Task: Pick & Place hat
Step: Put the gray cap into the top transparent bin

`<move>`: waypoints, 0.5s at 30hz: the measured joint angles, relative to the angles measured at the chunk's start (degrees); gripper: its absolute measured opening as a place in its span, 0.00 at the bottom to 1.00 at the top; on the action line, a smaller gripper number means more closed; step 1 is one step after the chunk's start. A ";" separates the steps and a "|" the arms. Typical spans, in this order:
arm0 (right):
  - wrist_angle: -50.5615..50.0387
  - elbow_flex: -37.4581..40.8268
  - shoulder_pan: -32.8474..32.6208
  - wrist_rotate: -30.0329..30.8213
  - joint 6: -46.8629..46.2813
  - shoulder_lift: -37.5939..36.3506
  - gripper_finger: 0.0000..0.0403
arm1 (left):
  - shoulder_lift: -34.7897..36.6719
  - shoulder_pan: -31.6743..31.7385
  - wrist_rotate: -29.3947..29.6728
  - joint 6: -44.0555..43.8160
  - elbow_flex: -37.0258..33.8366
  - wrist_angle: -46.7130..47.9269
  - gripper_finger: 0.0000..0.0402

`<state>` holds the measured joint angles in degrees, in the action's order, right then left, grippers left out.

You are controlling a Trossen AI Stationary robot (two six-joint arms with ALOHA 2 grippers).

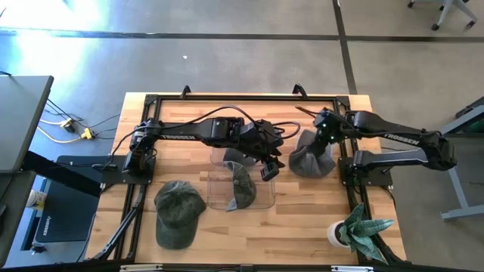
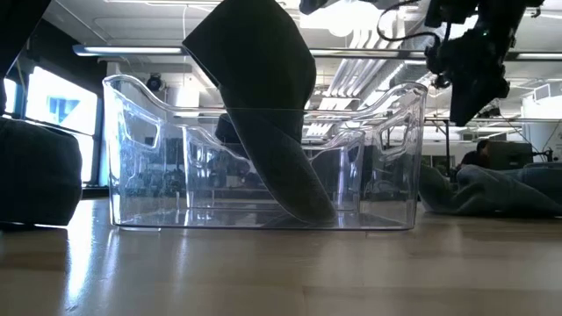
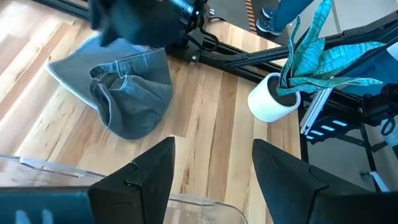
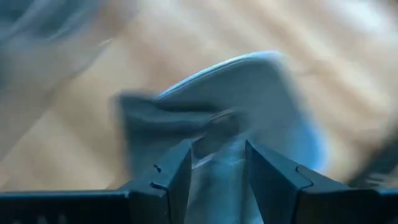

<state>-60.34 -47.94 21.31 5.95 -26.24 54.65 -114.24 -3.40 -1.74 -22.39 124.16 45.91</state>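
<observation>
Green cap (image 1: 179,211) — grey-blue denim hat (image 1: 311,157), perhaps faded — clear bin (image 1: 243,198).

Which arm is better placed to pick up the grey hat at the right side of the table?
The right: its gripper hangs open directly over the grey hat. The left gripper is over the clear bin.

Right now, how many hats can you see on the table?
3: a green cap on the table's left, a dark cap draped in the clear plastic bin, a grey-blue denim hat below the right gripper.

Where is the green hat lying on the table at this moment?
In the high view the green hat lies on the table's left front part, beside the clear bin and apart from it, below the left arm.
</observation>
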 joint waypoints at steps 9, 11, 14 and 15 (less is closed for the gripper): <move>9.29 12.17 -10.66 -21.06 -4.54 0.19 0.34 | 0.79 0.00 3.74 -0.44 -0.04 11.87 0.52; 12.61 16.63 -12.72 -15.90 -11.69 0.87 0.32 | 0.76 0.00 4.16 -0.46 -0.09 12.80 0.52; 15.05 22.08 -14.17 -10.72 -20.32 3.00 0.29 | 0.76 0.02 4.02 -0.46 -0.07 12.34 0.52; 15.51 23.34 -14.53 -9.32 -22.27 3.91 0.28 | 0.76 0.02 3.88 -0.46 -0.07 12.07 0.52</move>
<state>-44.83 -24.61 6.79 -3.37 -48.51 58.56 -113.47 -3.38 2.14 -22.85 124.09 57.98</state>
